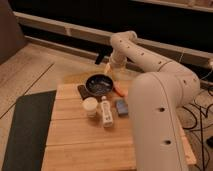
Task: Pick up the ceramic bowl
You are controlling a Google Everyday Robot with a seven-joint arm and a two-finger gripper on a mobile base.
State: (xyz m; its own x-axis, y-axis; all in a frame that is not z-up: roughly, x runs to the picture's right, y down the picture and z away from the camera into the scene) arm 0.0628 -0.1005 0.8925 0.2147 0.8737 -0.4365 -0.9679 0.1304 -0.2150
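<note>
The room is dim and warm-toned, and the far wall is almost black. What light there is falls from above: the pale arm (pixel 150 95) catches most of it, and the wooden table (pixel 85 147) shows a soft amber. Small glints sit on the glossy inside of the ceramic bowl (pixel 98 85). The gripper (pixel 106 66) hangs just beyond the bowl at the table's far edge, half in shadow.

Glossy blue-black ceramic bowl (pixel 98 85), cream cup (pixel 90 105), pale wood table (pixel 85 145), white arm (pixel 150 65), pale jaws just behind the bowl.
</note>
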